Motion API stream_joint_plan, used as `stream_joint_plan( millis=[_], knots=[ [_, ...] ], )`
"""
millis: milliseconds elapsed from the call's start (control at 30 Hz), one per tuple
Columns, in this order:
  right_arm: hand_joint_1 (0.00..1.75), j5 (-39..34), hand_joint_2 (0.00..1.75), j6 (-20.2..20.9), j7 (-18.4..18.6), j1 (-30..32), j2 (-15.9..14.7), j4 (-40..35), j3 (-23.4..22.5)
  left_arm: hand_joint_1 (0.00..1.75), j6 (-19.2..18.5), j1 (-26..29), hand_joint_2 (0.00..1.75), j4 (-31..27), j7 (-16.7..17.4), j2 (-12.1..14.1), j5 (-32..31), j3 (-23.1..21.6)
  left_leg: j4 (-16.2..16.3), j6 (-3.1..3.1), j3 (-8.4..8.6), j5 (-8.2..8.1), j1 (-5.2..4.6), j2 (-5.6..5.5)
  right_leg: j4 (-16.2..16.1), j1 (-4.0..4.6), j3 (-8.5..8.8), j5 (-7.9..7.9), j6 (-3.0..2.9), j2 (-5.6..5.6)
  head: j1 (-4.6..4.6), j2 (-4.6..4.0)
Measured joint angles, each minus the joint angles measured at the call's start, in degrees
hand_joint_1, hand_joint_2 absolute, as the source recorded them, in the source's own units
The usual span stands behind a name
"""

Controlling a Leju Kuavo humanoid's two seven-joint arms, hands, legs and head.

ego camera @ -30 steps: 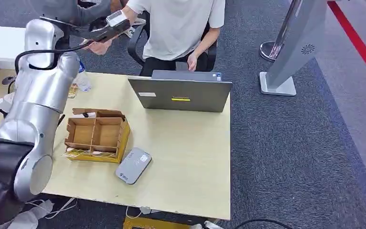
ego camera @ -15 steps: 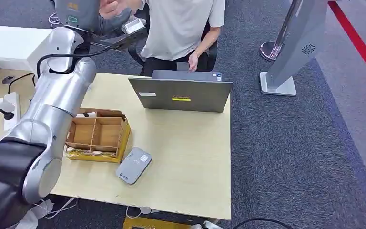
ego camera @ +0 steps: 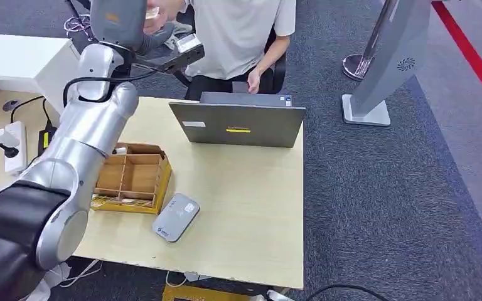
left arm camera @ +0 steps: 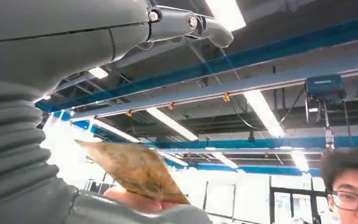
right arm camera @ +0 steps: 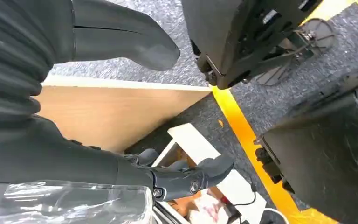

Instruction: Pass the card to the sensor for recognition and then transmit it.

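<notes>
While raised to 11 o'clock beyond the worktop (ego camera: 251,207), reaching toward a seated person (ego camera: 238,37) in a white shirt: left hand (left arm camera: 74,51). Dark fingers (left arm camera: 186,21) stretched out, well apart from the thumb. Brown, mottled card (left arm camera: 137,172) tilted just above the thumb, touching a person's fingertip (left arm camera: 135,199) beneath it. Cannot tell whether gripped by the left hand or by the person. Card surface blurred, too soft to read.

Right hand (right arm camera: 74,154) low beside the worktop edge, thumb and fingers (right arm camera: 191,179) apart, holding nothing.

On the worktop, grey sensor (ego camera: 176,217) lying flat at 5 o'clock from a cardboard box (ego camera: 132,179), just beside its corner. White label and small blue mark on top, too small to read. Open grey laptop (ego camera: 238,125) at 2 o'clock from the box, back turned this way, with a yellow sticker and a white label, both unreadable. Grey stand (ego camera: 389,63) on the carpet at 2 o'clock, bearing a round swirl logo.
</notes>
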Motion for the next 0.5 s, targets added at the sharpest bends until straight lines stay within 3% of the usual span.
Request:
stream_joint_plan(
  millis=[400,433,467,500],
  knots=[
    [0.0,5.16,1.75,0.28,-2.8,0.04,0.0,-0.02,0.0,0.0,0.42,0.14,1.75,1.14,0.96,-0.85,-0.15,-0.04,0.0,0.0,0.0,0.0,0.0,0.0,0.0,0.0,-0.01,0.0,0.0,0.0,0.0,0.0],
    [0.0,5.75,1.75,0.28,-3.15,0.03,0.0,-0.02,0.0,0.61,0.42,0.2,1.75,1.27,0.96,-0.85,-0.07,-0.04,-0.01,0.0,0.0,0.0,0.0,0.0,0.0,0.0,-0.01,0.0,0.0,0.0,0.0,0.0],
    [0.0,6.27,1.75,0.28,-3.41,0.03,-0.02,-0.02,0.0,1.75,0.42,0.29,1.75,1.38,0.94,-0.85,-0.07,-0.04,0.0,0.0,0.0,0.0,0.0,0.0,0.0,0.0,-0.01,0.0,0.0,0.0,-0.02,0.0],
    [0.0,6.66,1.75,0.26,-3.58,0.04,-0.02,-0.02,0.0,1.75,0.44,0.38,1.75,1.51,0.85,-0.85,-0.07,-0.04,-0.01,0.0,0.0,0.0,0.0,0.0,0.0,0.0,-0.01,0.0,0.0,0.0,0.0,0.0]
  ],
)
